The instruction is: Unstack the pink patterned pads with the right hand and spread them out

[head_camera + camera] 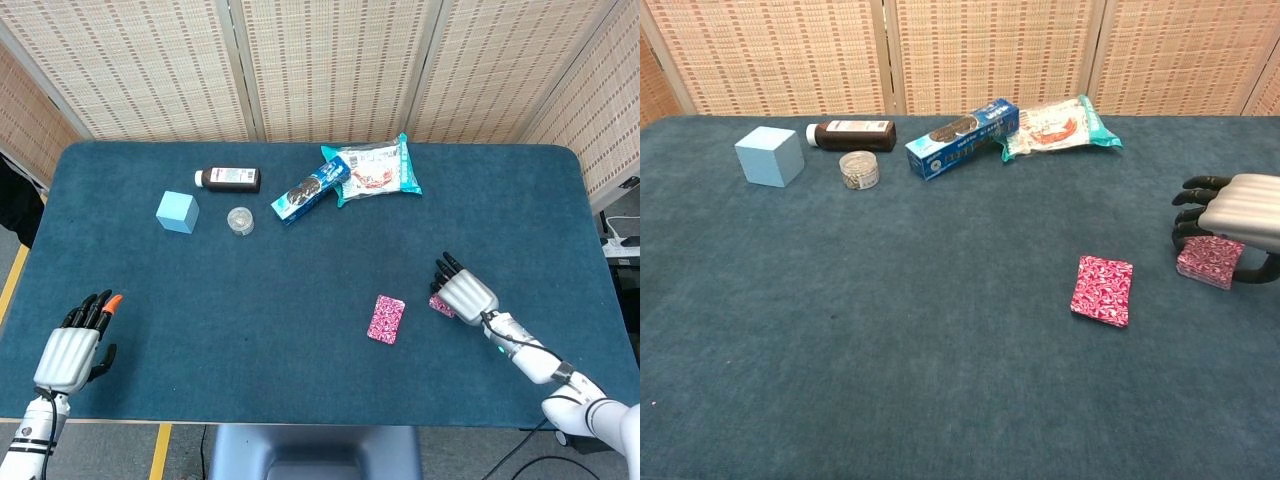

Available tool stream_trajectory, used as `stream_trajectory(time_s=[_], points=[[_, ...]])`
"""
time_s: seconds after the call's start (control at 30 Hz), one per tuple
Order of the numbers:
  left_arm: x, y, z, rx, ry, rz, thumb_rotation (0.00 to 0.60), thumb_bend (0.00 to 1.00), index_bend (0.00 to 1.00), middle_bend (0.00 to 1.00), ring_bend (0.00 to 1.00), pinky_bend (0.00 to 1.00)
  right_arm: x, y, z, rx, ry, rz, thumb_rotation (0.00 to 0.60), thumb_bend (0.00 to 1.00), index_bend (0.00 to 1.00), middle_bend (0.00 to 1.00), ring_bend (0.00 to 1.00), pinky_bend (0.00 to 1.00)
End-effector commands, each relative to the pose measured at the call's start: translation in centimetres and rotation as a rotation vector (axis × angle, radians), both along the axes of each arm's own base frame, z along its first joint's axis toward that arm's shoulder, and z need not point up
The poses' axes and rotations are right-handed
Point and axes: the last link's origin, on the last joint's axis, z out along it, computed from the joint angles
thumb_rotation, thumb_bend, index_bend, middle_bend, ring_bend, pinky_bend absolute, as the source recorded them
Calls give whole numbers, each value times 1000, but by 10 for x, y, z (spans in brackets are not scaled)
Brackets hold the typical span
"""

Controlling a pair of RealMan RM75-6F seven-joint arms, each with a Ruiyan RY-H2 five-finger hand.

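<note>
Pink patterned pads: one pad (1102, 290) lies flat on the table (300, 330), apart and to the left of the right hand (1232, 215), consistent with spreading. A second pad (1208, 262) sits directly under that hand, fingers curled down around it. The chest view shows thumb and fingers bracketing it; whether it is lifted cannot be told. The head view alone shows the left hand (72, 352), empty, fingers loosely extended.

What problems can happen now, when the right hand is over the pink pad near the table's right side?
The right hand covers most of the pad under it, so it may drag or grab more than one layer; the views cannot show how many lie there. If it moves left, it could land on the other pink pad lying nearby instead of spreading them apart.
</note>
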Motion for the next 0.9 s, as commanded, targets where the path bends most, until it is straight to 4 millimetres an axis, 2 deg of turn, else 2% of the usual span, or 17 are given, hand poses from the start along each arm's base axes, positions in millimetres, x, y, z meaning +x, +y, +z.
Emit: stream_trajectory(time_s=[0.03, 0.33, 0.6, 0.77, 0.9], points=[[0, 0, 1, 0, -1, -1, 600, 476, 0, 0, 36, 198, 1, 0, 0, -5, -12, 2, 600, 201, 405, 300, 156, 24], [1, -3, 2, 1, -7, -10, 600, 474, 0, 0, 36, 198, 6, 3, 0, -11, -39, 35, 600, 200, 534, 377, 232, 53], [3, -5, 2, 2, -10, -14, 600, 475, 0, 0, 36, 198, 20, 12, 11, -13, -78, 101, 600, 200, 590, 416, 273, 64], [2, -6, 6, 9, -14, -10, 600, 475, 0, 0, 36, 198, 31, 40, 15, 43, -118, 146, 600, 200, 598, 421, 283, 64], [2, -3, 5, 12, -17, -13, 600, 474, 0, 0, 36, 198, 33, 76, 11, 138, -120, 164, 600, 200, 599, 422, 286, 64]])
